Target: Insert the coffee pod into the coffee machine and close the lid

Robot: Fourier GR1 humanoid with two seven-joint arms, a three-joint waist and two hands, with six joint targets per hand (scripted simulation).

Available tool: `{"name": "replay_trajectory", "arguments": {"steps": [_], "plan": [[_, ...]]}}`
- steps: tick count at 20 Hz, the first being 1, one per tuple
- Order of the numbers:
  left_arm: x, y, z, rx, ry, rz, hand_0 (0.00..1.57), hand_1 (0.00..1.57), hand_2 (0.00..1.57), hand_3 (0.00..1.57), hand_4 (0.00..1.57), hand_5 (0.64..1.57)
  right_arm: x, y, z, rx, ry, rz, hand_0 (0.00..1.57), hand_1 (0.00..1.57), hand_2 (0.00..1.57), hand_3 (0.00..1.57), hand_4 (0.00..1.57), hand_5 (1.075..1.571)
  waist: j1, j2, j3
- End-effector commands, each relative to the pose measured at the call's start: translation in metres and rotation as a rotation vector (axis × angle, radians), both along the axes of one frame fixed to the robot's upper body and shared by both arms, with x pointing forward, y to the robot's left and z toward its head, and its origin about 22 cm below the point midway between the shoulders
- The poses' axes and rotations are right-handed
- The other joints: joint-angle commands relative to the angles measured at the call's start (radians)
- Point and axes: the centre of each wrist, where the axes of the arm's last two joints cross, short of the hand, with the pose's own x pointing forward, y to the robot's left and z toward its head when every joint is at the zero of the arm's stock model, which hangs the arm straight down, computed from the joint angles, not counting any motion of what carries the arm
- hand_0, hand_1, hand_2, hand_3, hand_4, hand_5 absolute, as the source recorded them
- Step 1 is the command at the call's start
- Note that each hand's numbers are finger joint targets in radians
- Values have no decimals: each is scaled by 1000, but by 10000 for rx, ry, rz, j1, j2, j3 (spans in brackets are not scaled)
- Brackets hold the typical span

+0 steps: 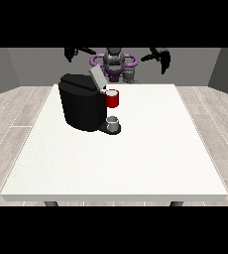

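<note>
The black coffee machine stands on the left half of the white table. Its grey lid is tilted up and open. A red thing at the machine sits under the lid at the front. A small grey thing rests on the machine's dark base plate; I cannot tell it for the pod. Another grey thing shows at the table's far edge beside the robot's body. Both hands hang high near the robot's shoulders, far from the machine: the hand at the view's left and the hand at the view's right, fingers spread, holding nothing.
The table's right half and front stretch out white from the machine towards the near edge. The robot's torso stands behind the far edge. Wooden floor surrounds the table.
</note>
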Motion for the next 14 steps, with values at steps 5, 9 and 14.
{"name": "replay_trajectory", "arguments": {"steps": [5,9,14], "plan": [[-7,-13,21,-460,-447,-444,0,0,0,0,394,1571,32,-15,35,-85,-489,-201,0,0,0,0,0,1571,766,561,3],[-5,-12,41,-222,-1030,44,0,0,0,0,382,1571,45,-16,48,396,-574,-186,0,0,0,0,175,1571,678,1327,2],[-18,-3,41,-347,-1669,-247,0,0,0,0,342,1571,64,-22,68,1300,-273,-195,0,0,0,0,92,1571,845,1946,1]]}}
